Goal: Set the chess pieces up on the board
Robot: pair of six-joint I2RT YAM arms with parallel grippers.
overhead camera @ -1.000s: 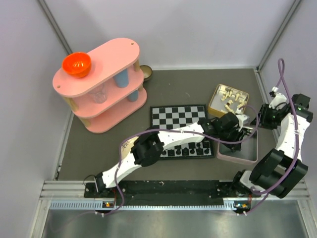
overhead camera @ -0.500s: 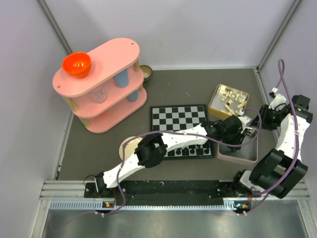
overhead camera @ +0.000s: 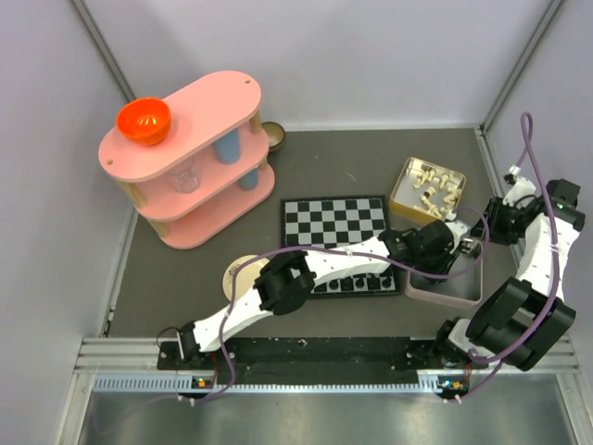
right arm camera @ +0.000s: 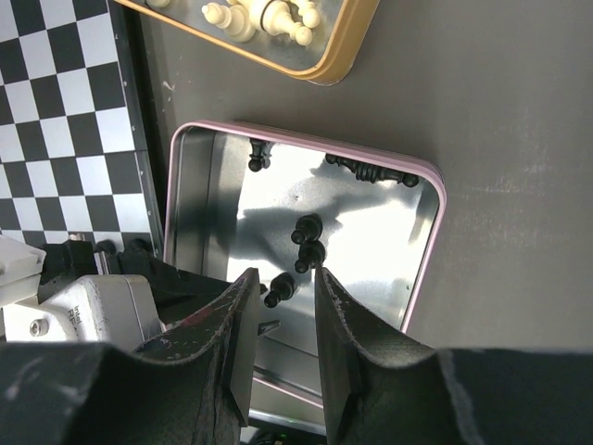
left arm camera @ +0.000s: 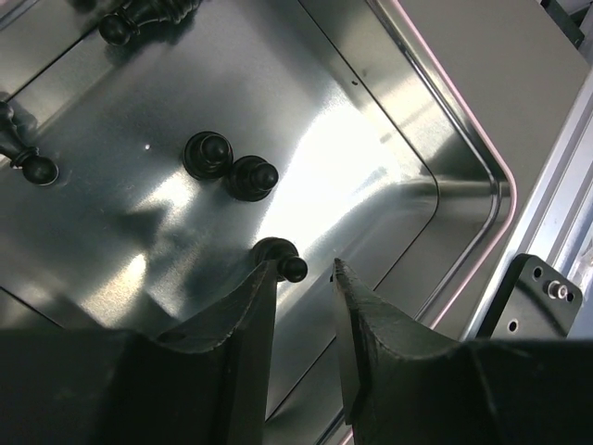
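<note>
Left hand (left arm camera: 304, 269) sits low inside the tray, fingers slightly spread with a narrow gap, nothing pinched yet. right hand (right arm camera: 284, 273) hovers over the same tray, fingers apart, empty. board (overhead camera: 334, 220) lies mid-surface (overhead camera: 185, 278), and its near row carries set black pieces (overhead camera: 347, 282). left arm (overhead camera: 324, 261) crosses over that row, so a careless lift or swing could knock them down. Pink-rimmed metal tray (right arm camera: 435, 199) lies just right of the board and holds the loose black chessmen; with both hands crowding it, a clash is possible if either shifts. Target pawn (left arm camera: 278, 252) rests against the left finger, head poking into the gap, off-centre; can't tell if upright or tipped. Closing may shove it sideways or squirt it out on slick metal. neighbour pawns (left arm camera: 206, 155) sit near and could be bumped.
</note>
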